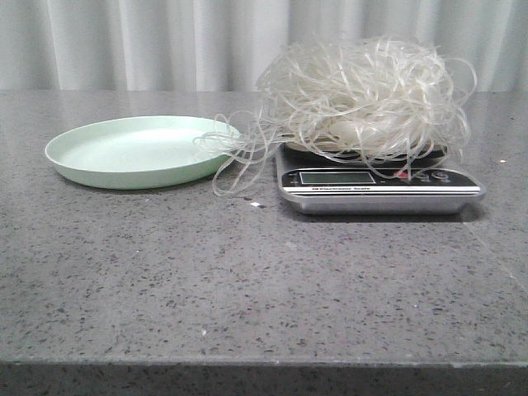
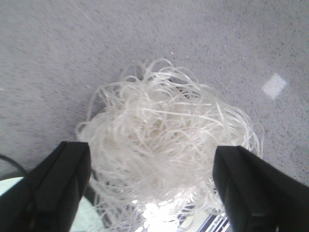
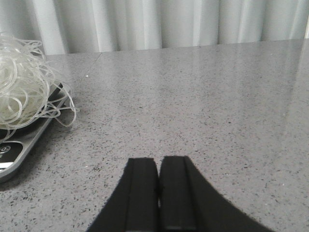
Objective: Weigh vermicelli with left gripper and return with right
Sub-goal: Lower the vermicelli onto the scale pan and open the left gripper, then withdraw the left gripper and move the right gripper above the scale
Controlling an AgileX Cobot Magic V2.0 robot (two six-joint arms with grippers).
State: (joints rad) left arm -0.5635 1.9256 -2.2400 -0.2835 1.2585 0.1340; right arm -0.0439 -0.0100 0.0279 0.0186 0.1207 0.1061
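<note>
Item 1, vermicelli (image 1: 367, 99): you have a large loose tangle of thin, translucent whitish strands, glossy, piled high and wider than the platform under it. It sits on the digital kitchen scale (image 1: 381, 188), hiding nearly all of the weighing surface. Several loops trail off one side and reach the rim of the pale green plate (image 1: 136, 151), which stands just beside the scale with nothing on it. The scale's display faces the front camera; its reading is too small to tell.

Item 2, left gripper (image 2: 152, 186): you see it from its wrist camera directly above the vermicelli, fingers (image 2: 60, 186) spread wide, one to either side of the heap. The tangle fills the gap between them, yet nothing is clamped; whether the pads touch the outer strands you cannot tell. A corner of the scale and a sliver of the plate show below the noodles.

Item 3, right gripper (image 3: 158, 193): fingers pressed together, empty, held low over the grey speckled countertop (image 3: 203, 111) and pointing level toward the curtain (image 3: 145, 24). The scale and vermicelli lie well off to its side, apart from it
</note>
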